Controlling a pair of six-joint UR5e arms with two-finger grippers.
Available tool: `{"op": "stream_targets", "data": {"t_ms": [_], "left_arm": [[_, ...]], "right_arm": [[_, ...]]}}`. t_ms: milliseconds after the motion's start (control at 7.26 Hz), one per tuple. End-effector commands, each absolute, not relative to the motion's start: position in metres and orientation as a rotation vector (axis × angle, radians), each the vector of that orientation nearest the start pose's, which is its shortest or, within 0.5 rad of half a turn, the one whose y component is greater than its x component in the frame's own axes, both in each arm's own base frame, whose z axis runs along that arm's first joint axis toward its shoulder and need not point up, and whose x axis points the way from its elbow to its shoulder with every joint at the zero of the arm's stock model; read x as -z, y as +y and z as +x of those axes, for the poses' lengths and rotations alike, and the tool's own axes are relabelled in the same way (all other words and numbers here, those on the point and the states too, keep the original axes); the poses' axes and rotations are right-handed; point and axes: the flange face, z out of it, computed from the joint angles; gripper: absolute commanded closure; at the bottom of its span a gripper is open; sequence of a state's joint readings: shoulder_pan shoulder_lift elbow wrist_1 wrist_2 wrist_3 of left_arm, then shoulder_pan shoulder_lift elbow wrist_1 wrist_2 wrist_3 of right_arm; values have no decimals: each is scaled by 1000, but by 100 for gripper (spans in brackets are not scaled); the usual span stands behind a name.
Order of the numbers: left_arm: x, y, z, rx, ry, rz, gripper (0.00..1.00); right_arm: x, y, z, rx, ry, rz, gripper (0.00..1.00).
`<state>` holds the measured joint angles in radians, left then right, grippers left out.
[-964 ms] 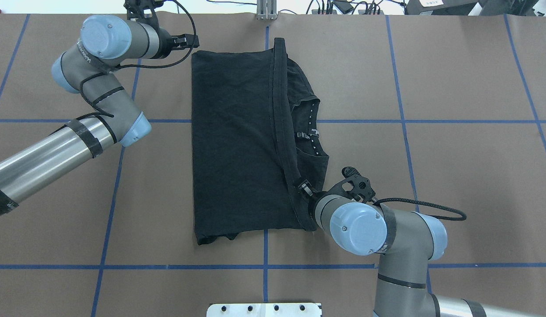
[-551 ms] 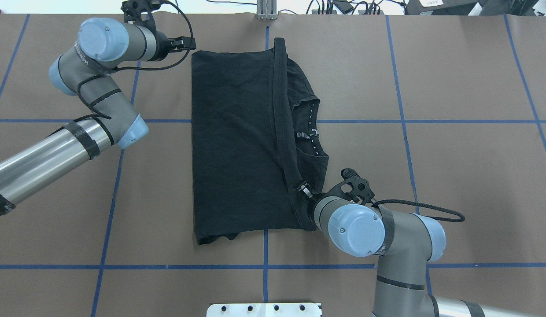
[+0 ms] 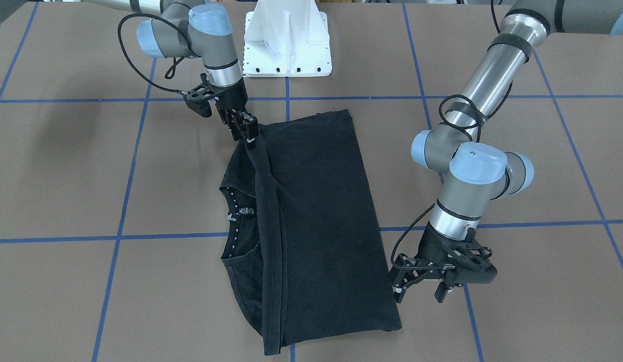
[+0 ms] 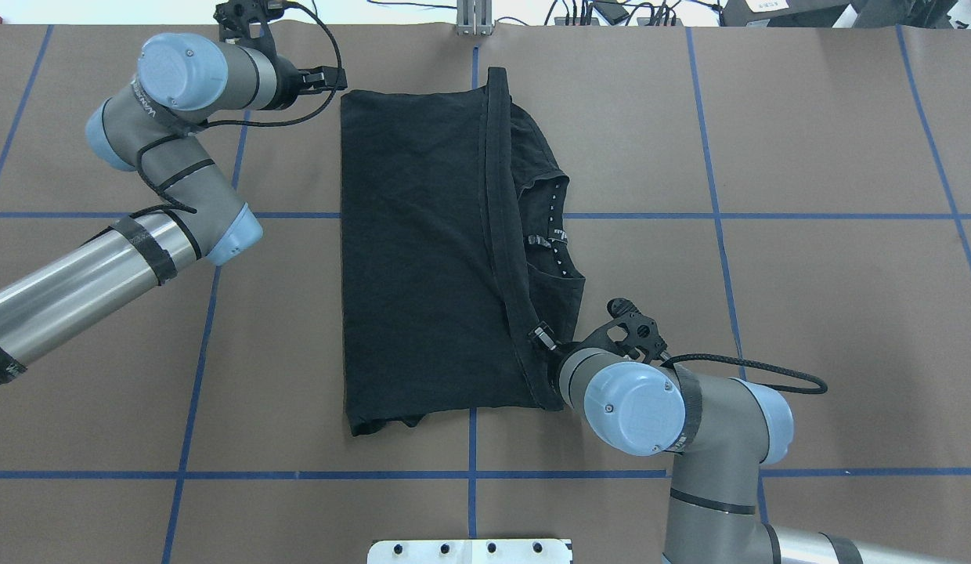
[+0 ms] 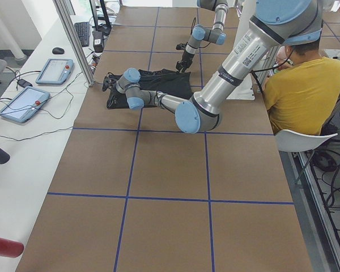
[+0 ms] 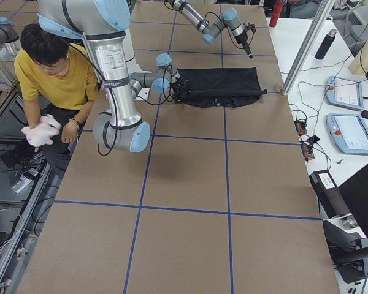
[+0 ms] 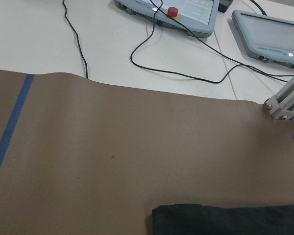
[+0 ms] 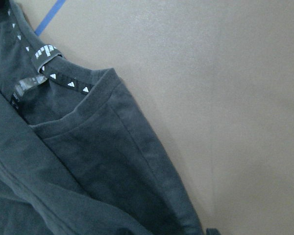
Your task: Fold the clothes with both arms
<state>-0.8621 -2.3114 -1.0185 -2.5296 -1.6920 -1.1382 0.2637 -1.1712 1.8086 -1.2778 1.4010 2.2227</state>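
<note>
The black T-shirt [image 4: 415,251] lies folded lengthwise on the brown table, its print hidden and its patterned neck tape [image 4: 558,235] showing at the right. My right gripper [image 4: 542,337] is closing on the near end of the shirt's hem band; in the front-facing view [image 3: 246,131] the band rises to it. The right wrist view shows the collar [image 8: 49,73] close below. My left gripper [image 3: 399,286] is open and empty, just off the shirt's far left corner [image 7: 210,220], not touching it; it also shows in the overhead view [image 4: 333,78].
The white pedestal base [image 3: 286,40] stands at the robot's edge. An aluminium post [image 4: 474,19] stands at the far edge beyond the shirt. Teach pendants [image 7: 186,10] and cables lie past that edge. A person in yellow [image 5: 303,90] sits beside the robot.
My left gripper has stayed in place, just off the shirt's far corner. My right gripper has closed further at the hem. The shirt lies as before.
</note>
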Motion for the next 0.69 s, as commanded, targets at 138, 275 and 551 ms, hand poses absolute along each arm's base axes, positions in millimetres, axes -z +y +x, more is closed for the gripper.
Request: {"op": "stream_targets", "data": {"t_ms": [138, 275, 551], "left_arm": [[-359, -687, 429, 312, 980, 605, 2], [-359, -688, 428, 312, 979, 607, 2], [-358, -687, 428, 312, 982, 607, 2]], "right_arm": [[-295, -308, -557, -925, -987, -28, 100], [-292, -307, -557, -923, -991, -32, 100], [-287, -309, -552, -926, -1004, -34, 100]]}}
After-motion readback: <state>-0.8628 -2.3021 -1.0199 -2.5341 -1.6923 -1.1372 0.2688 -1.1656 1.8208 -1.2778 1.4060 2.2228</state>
